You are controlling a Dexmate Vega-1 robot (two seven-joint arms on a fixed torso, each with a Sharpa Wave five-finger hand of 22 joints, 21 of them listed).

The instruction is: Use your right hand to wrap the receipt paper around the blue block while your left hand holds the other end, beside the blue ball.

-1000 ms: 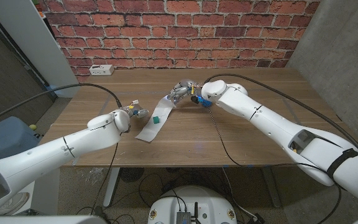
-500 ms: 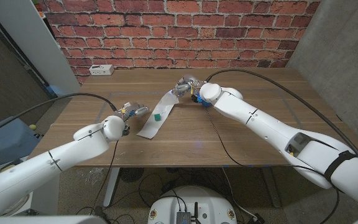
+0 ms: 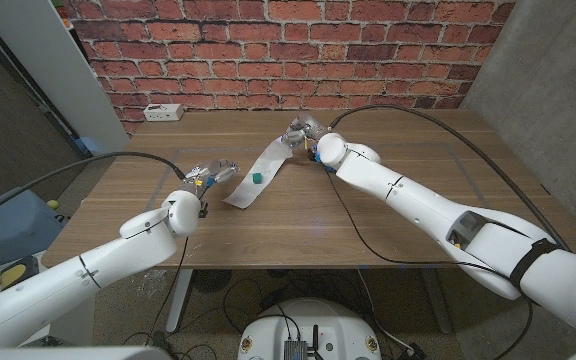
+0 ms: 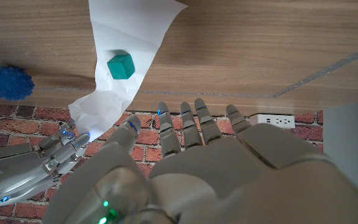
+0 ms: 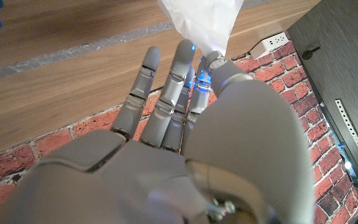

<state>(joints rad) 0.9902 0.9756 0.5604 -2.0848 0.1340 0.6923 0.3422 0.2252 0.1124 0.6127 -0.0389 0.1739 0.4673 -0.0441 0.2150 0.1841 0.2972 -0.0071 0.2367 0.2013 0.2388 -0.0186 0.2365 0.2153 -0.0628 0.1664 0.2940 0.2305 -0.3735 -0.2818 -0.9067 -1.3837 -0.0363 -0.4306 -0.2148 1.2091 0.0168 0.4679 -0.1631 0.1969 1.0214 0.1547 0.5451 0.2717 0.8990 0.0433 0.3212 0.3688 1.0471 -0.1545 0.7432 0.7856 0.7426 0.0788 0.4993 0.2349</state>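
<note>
A white strip of receipt paper (image 3: 258, 178) runs across the wooden table (image 3: 418, 200), its far end lifted. A small teal block (image 3: 255, 179) sits on the strip's middle and shows again as the block (image 4: 120, 65) on the paper (image 4: 129, 31). My right hand (image 3: 298, 135) pinches the raised far end, and the right wrist view shows the paper (image 5: 201, 18) between thumb and finger of that hand (image 5: 185, 137). My left hand (image 3: 208, 175) stays beside the strip's near end with fingers (image 4: 191, 124) spread and nothing in them. The blue ball (image 4: 8, 83) lies by my right hand (image 4: 36, 158).
A white power strip (image 3: 163, 112) lies at the table's back left corner, against the brick wall. A black cable (image 3: 353, 220) trails over the table under my right arm. A grey panel stands at the left beside the table.
My right hand has drawn the paper's far end back, sliding the strip and the block away from the front edge. The left hand has risen.
</note>
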